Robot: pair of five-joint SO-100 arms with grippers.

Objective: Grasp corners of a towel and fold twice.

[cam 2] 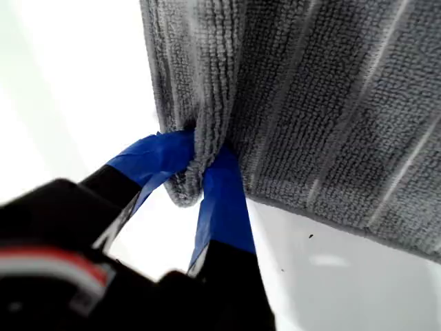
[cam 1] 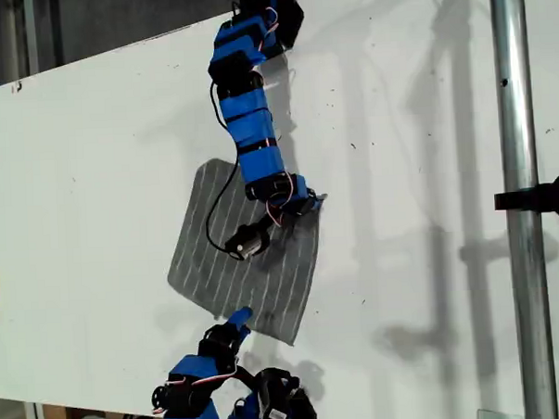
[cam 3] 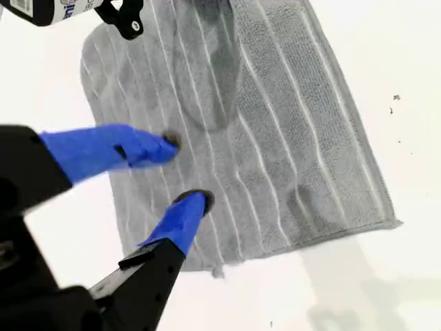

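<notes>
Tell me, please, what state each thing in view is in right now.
towel: spread out on the table, not yet folded, bunched at one corner.
my first gripper: shut, pinching the towel's bunched corner.
my second gripper: open over the towel, holding nothing.

Towel (cam 1: pixel 249 253) flat on table (cam 1: pixel 93 180), arms seemingly at opp. edges.
</notes>
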